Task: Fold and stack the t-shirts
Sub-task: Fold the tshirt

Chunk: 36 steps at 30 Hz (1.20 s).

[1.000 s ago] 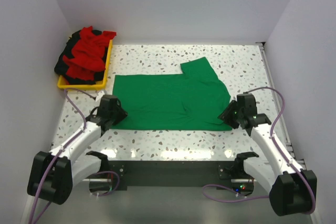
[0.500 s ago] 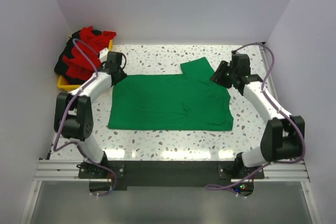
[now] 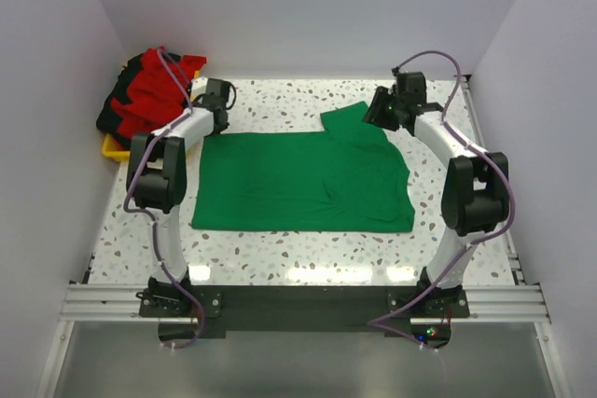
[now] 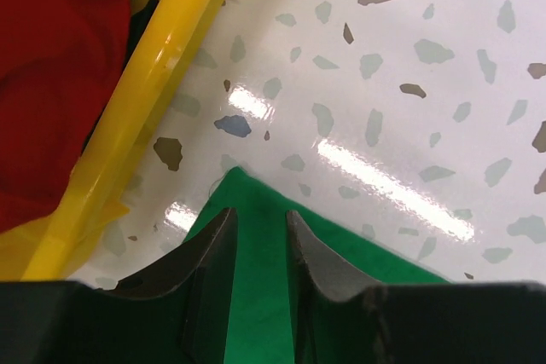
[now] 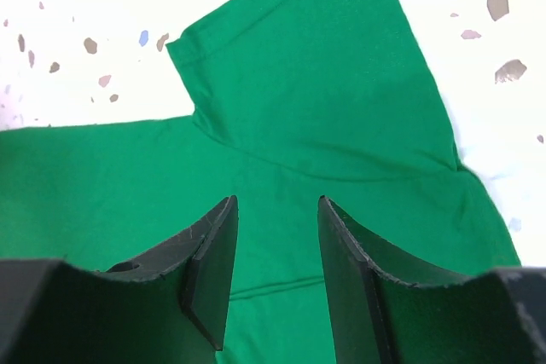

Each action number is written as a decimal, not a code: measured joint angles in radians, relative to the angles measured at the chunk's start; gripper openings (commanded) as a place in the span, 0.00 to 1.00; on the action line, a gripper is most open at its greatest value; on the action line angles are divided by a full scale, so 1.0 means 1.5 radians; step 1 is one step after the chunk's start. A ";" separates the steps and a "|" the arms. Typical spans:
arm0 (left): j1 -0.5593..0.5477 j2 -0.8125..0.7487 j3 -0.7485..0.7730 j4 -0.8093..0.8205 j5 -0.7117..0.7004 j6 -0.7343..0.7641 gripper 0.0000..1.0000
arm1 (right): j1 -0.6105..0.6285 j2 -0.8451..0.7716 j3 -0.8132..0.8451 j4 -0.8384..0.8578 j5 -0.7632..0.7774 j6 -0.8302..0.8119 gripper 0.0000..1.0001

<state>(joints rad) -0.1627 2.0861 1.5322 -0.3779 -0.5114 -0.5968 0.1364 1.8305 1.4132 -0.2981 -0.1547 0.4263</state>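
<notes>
Now the soft green t-shirt (image 3: 303, 182) lies flat in the middle of the shiny speckled table (image 3: 280, 104), with one sleeve poking toward the far right corner. The left gripper (image 4: 259, 215) sits over the shirt's pointy far left corner, fingers a little apart, near a yellow plastic tray (image 4: 145, 91) of red clothes (image 4: 51, 66). The right gripper (image 5: 275, 206) hangs over the sleeve, fingers apart too.

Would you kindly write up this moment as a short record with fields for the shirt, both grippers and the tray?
shirt: green t-shirt flat on the table, one sleeve out at far right
left gripper: open, over the shirt's far left corner, near the yellow tray
right gripper: open, over that sleeve
tray: holds red and black clothes
</notes>
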 measured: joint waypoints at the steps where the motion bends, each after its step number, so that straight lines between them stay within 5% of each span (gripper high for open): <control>1: 0.001 0.005 0.003 -0.003 -0.004 0.004 0.34 | 0.000 0.012 0.009 -0.001 -0.002 -0.005 0.47; 15: 0.010 0.073 0.048 -0.008 -0.014 0.012 0.33 | 0.000 0.156 0.132 -0.007 -0.009 -0.053 0.47; 27: 0.011 0.079 0.051 -0.008 -0.014 0.012 0.19 | 0.000 0.230 0.244 -0.038 0.032 -0.079 0.49; 36: 0.011 0.079 0.050 -0.003 -0.013 0.018 0.18 | 0.000 0.339 0.370 -0.070 0.078 -0.093 0.49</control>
<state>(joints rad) -0.1459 2.2047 1.6077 -0.3820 -0.5308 -0.5705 0.1364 2.3390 1.9686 -0.4034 -0.0376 0.2867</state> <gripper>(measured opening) 0.182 0.493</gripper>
